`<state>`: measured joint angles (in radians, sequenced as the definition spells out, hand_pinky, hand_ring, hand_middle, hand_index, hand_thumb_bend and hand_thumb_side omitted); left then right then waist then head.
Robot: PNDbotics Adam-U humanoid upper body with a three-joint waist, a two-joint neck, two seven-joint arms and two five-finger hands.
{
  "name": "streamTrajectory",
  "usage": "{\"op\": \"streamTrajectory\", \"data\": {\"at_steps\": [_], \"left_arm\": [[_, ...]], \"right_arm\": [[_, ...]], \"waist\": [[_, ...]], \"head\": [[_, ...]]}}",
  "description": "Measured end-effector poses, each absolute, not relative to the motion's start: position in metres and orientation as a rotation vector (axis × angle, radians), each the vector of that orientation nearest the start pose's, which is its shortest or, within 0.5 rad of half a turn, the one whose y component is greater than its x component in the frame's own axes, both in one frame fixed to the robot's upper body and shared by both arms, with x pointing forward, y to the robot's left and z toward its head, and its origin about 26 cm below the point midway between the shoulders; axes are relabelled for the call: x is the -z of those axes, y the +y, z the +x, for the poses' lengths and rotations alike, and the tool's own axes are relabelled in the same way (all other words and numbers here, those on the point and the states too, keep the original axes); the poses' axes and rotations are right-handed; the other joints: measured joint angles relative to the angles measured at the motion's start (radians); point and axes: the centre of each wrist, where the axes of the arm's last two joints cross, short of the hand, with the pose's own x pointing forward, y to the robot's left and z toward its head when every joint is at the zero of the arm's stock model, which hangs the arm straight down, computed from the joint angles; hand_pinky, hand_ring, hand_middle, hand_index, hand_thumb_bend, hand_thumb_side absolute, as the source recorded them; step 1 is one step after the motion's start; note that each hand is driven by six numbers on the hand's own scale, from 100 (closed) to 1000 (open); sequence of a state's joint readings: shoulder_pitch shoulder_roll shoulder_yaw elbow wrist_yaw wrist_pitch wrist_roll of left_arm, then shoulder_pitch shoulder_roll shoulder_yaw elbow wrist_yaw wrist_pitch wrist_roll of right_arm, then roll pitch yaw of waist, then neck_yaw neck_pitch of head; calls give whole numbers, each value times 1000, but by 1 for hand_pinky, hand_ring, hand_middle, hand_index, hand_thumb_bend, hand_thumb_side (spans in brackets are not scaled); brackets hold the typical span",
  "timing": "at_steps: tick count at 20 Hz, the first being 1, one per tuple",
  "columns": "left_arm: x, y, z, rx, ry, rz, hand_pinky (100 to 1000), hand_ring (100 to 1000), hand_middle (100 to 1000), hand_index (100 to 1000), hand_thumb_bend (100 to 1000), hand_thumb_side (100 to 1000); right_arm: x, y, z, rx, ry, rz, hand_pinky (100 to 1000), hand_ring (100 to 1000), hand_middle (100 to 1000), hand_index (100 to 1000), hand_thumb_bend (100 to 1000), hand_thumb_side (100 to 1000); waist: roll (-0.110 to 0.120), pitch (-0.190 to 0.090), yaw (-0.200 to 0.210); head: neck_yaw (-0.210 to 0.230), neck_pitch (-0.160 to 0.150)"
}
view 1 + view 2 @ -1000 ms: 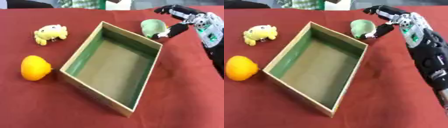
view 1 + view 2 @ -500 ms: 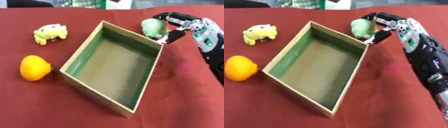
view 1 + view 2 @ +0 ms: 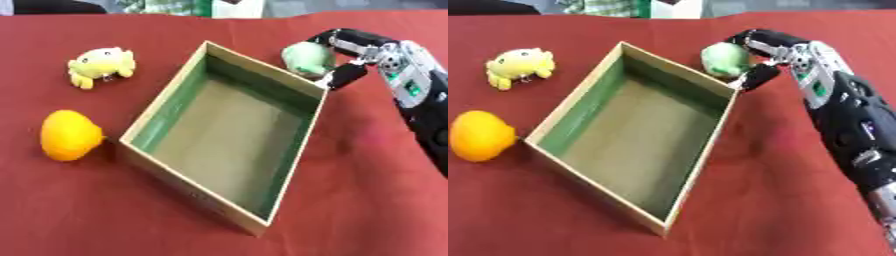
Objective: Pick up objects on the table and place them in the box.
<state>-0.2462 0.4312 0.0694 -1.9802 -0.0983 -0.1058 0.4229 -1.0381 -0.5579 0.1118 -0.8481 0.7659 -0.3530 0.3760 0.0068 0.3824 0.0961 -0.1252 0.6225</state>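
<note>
A red tabletop fills nearly the whole view. On it, set askew, sits an open rectangular box with tan cardboard walls outside, green lining on the inner walls and a bare brownish floor; nothing lies inside it.

The robot's right arm, black with silver and green-lit parts, comes in from the right edge and reaches toward the box's far right corner. Its right hand has its fingers curled over the top of a pale green rounded toy, with the thumb at the box's corner, short of the toy's near side, so the toy is not yet held between them. The toy sits just outside the box, right beside its far right corner; it rests on the tabletop.

Left of the box, close to its near left wall, lies an orange rounded fruit-like object. Farther back on the left, well apart from the box, lies a yellow plush toy with small limbs.
</note>
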Motion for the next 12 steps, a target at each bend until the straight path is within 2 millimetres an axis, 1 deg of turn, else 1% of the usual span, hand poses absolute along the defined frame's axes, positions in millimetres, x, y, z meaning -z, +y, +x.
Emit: {"op": "streamTrajectory", "data": {"at_steps": [3, 4, 7, 11, 12], "left_arm": [[-199, 299, 295, 5, -2398, 617, 565, 549, 723, 739, 100, 549], [-199, 299, 295, 5, -2398, 616, 565, 549, 723, 739, 100, 549], [-199, 298, 295, 6, -2398, 614, 565, 549, 723, 739, 100, 548], [-198, 298, 295, 8, -2398, 611, 565, 549, 723, 739, 100, 548], [-198, 298, 295, 8, -2398, 611, 565, 549, 723, 739, 100, 548]], "right_arm": [[-246, -326, 483, -1451, -1585, -878, 854, 845, 658, 834, 125, 568], [-245, -326, 483, -1441, -1593, -880, 851, 841, 645, 826, 100, 571], [-245, -325, 483, -1416, -1619, -893, 829, 811, 591, 790, 100, 534], [-247, -324, 482, -1357, -1684, -927, 776, 728, 489, 718, 100, 471], [-248, -324, 482, -1331, -1712, -937, 773, 725, 485, 715, 100, 469]], "waist": [[0, 0, -2], [0, 0, -2], [-1, 0, -3], [-2, -1, -3], [-2, -1, -3]], "head": [[0, 0], [0, 0], [0, 0], [0, 0], [0, 0]]}}
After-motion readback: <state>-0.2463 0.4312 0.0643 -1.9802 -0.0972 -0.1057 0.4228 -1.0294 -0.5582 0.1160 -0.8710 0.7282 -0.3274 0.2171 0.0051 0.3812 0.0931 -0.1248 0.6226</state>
